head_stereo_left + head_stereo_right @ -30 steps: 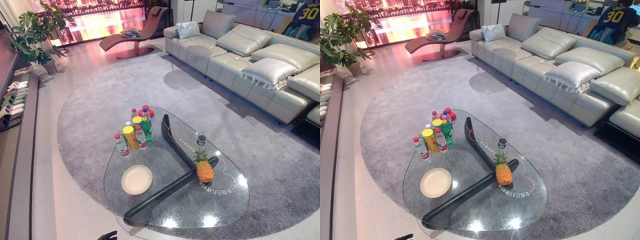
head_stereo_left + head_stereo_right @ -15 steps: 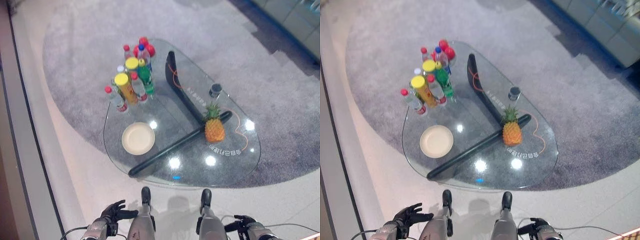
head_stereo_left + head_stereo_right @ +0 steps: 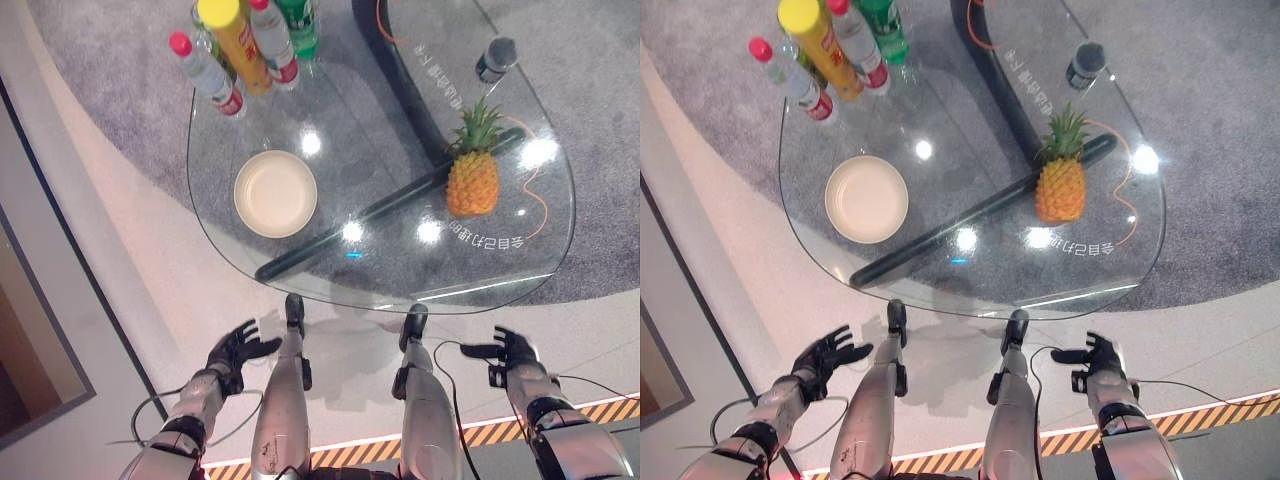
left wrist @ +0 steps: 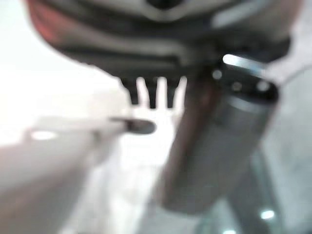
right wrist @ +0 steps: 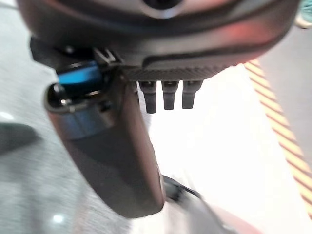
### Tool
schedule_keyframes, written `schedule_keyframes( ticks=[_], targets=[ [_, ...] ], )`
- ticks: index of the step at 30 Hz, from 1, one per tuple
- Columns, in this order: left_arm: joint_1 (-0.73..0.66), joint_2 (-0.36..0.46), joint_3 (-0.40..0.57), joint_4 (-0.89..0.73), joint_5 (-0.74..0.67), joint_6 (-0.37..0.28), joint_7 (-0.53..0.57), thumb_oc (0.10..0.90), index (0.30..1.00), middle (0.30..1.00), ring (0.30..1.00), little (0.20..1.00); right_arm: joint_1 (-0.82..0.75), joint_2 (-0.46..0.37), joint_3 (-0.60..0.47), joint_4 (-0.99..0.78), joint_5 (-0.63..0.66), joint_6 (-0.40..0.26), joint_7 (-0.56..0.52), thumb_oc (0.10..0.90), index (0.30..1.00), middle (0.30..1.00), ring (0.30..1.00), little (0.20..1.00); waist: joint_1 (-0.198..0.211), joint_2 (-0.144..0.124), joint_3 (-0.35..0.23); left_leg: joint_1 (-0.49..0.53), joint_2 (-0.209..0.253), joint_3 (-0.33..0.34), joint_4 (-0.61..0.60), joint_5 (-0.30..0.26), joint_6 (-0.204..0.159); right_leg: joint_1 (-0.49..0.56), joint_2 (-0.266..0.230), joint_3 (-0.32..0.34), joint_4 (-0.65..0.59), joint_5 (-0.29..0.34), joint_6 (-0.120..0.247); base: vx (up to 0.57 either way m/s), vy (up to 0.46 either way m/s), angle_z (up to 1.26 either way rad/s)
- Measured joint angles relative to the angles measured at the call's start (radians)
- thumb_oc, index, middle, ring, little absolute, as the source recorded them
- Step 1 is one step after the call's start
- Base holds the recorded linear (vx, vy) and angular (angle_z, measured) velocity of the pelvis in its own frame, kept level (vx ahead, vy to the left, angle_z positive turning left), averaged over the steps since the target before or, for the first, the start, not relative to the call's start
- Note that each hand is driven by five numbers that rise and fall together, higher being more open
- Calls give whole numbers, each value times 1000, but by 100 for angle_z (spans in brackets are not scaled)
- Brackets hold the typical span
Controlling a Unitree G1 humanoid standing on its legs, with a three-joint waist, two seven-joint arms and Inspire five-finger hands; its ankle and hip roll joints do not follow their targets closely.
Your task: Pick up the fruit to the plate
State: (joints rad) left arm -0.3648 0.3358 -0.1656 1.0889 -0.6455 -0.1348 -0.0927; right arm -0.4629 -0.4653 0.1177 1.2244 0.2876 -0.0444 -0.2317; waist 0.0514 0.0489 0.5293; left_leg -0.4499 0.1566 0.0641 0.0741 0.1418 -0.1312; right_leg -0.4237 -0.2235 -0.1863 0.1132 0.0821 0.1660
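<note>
A pineapple (image 3: 472, 178) stands upright on the right half of the glass coffee table (image 3: 330, 110). A round cream plate (image 3: 275, 193) lies bare on the table's near left part. My left hand (image 3: 238, 351) hangs low at the lower left, over the floor in front of the table, fingers spread and holding nothing. My right hand (image 3: 513, 352) hangs at the lower right, likewise over the floor, fingers relaxed and nothing in it. Both hands are well short of the table's near edge.
Several bottles and a yellow can (image 3: 237, 45) stand at the table's far left. A small dark cup (image 3: 496, 59) stands beyond the pineapple. A dark V-shaped base (image 3: 390, 205) shows under the glass. Grey rug (image 3: 600, 120) beyond; a striped floor line (image 3: 520, 433) runs near my right hand.
The camera has tilted further down and closer, so the table fills the top of the view. Both hands now show more fully, spread open over the floor.
</note>
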Motion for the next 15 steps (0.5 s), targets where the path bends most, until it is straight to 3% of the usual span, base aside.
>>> schedule_keyframes(
  ticks=[6,15],
  targets=[
    [-23,22,35,-21,-94,-41,71,800,900,900,900,900,-20,3,1,-17,0,-48,-62,800,900,900,900,900,-7,-15,1,-135,-15,-19,76,-8,10,-167,-21,33,151,-47,-9,-9,-33,6],
    [-31,33,59,-70,-154,-84,133,800,900,900,900,900,-47,31,5,-48,2,-74,-95,800,900,900,900,900,-32,-47,9,-283,-17,-28,168,-19,11,-327,-21,73,251,-61,-18,3,-4,-1]
  ],
)
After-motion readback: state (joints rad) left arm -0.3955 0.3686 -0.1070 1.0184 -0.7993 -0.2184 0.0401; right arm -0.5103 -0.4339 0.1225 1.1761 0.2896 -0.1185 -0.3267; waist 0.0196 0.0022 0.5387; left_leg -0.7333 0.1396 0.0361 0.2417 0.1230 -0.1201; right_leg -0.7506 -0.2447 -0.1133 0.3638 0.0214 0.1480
